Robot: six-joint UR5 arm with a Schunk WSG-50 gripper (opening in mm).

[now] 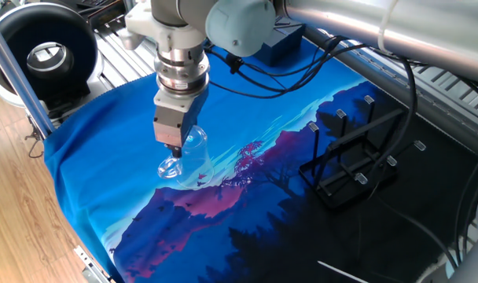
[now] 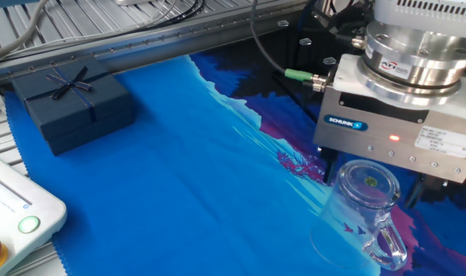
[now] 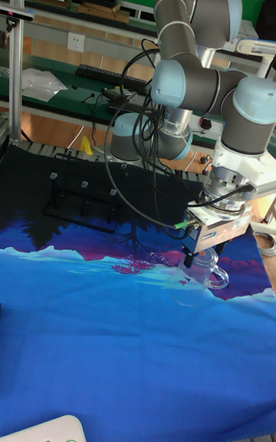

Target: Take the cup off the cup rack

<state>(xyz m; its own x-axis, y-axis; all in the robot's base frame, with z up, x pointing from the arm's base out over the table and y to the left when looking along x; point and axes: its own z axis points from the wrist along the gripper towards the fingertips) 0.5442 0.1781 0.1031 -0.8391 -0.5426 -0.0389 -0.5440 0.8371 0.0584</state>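
The cup (image 1: 189, 156) is a clear glass mug, with its base up and its loop handle (image 2: 388, 244) to the side. It stands on the blue part of the printed cloth (image 1: 105, 157). My gripper (image 1: 174, 149) comes down from above and is shut on the cup (image 2: 356, 211); the fingertips are mostly hidden behind the glass. The tall fixed view shows the same gripper (image 3: 205, 252) over the cup (image 3: 198, 269). The black rod cup rack (image 1: 353, 157) stands on the dark part of the cloth, well apart from the gripper, with its pegs bare (image 3: 80, 200).
A dark blue ribboned box (image 2: 72, 103) lies at the cloth's far corner. A white button box (image 2: 11, 222) sits at the near edge. A black round device (image 1: 42, 55) and a metal post (image 1: 19, 75) stand beside the table. Cables (image 1: 396, 102) trail over the rack.
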